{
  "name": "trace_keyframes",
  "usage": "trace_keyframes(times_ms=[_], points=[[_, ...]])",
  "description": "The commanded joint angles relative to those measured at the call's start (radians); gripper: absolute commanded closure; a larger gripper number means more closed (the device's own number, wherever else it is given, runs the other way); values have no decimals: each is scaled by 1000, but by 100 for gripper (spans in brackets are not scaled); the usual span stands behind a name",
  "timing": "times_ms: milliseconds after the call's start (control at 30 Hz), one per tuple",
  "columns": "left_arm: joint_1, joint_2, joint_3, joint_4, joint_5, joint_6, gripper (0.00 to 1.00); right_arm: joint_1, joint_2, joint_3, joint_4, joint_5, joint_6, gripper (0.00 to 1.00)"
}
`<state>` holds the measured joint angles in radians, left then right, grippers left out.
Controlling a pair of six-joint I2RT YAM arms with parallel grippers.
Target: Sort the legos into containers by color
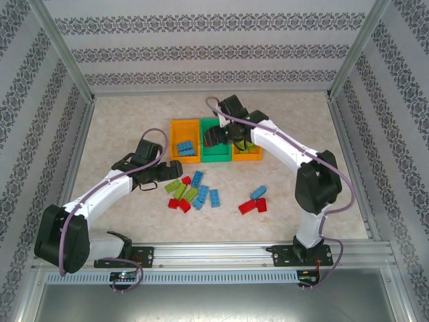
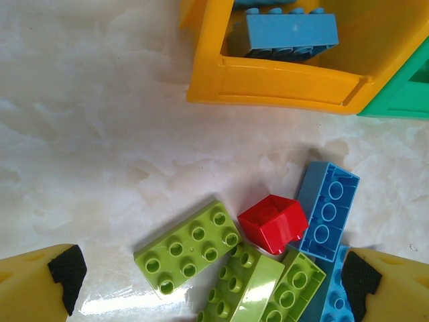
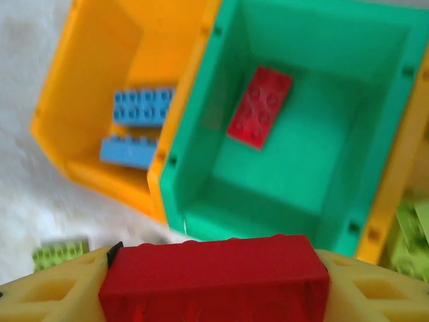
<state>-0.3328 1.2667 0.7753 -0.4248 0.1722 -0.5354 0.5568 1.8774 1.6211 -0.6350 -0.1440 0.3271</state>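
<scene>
Two blue bricks (image 3: 142, 106) in left orange bin (image 3: 100, 60); one red brick (image 3: 260, 106) in green bin (image 3: 315, 47) beside it; right orange bin (image 1: 247, 159) on far side. Right gripper (image 1: 218, 136) pinches second red brick (image 3: 214, 278) above green bin's near rim. Left gripper (image 2: 214, 276) spread wide over loose lime, red, blue bricks (image 2: 194, 245) on table (image 2: 87, 134).

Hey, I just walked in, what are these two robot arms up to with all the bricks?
They are sorting bricks into bins by color. The right gripper is shut on a red brick and holds it over the green bin, where a second red brick lies. The left gripper hangs open above the loose pile of lime green, red and blue bricks on the table. The left orange bin holds two blue bricks, and lime green ones lie in the right orange bin.
</scene>
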Motion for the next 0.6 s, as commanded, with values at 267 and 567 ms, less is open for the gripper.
trace_keyframes(times_ms=[267,567], points=[[-9,-37,-25,15,-23,-12,0,-40,237,223,-27,29,148,32],[-10,-40,-24,20,-14,-2,0,-38,254,237,-26,45,156,12]])
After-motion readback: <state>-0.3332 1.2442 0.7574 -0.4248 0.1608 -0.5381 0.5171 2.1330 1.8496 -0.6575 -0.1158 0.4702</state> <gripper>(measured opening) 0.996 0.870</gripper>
